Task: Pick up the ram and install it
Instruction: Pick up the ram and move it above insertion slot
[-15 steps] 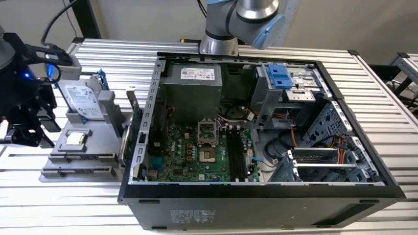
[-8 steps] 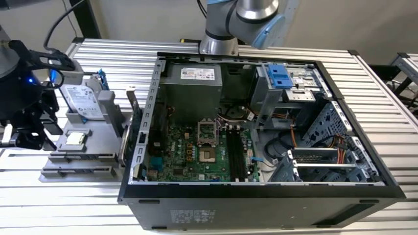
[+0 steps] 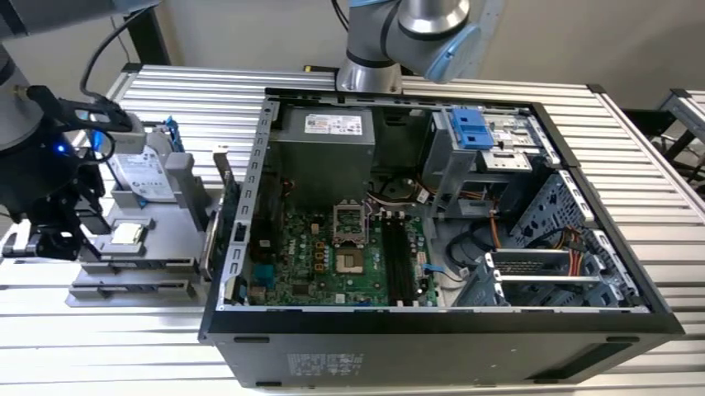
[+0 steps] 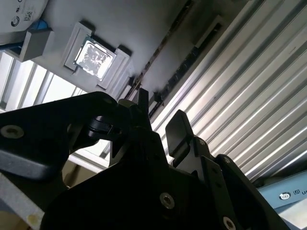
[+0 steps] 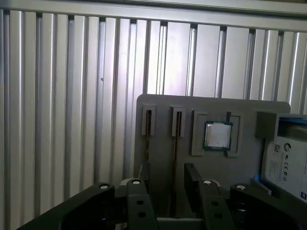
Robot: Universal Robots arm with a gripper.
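The ram shows edge-on as a thin dark strip (image 5: 174, 158) standing in a slot of the grey parts holder (image 5: 158, 108). In the second wrist view the same strip (image 4: 160, 50) runs along the holder. A second, similar strip (image 5: 147, 143) stands in the neighbouring slot. My gripper (image 5: 168, 177) hovers at the near end of these slots. It is open, and the ram's line falls in the gap between its black fingers (image 4: 178, 125), apart from them. In the exterior view the gripper (image 3: 39, 241) hangs at the holder's (image 3: 132, 276) left end.
The holder also carries a silver processor chip (image 5: 218, 135) and a hard drive (image 3: 144, 176). To the exterior view's right stands the open computer case (image 3: 441, 330), with its motherboard (image 3: 319, 256) and black memory slots (image 3: 399, 260). Ribbed aluminium table (image 3: 198, 99) lies all around.
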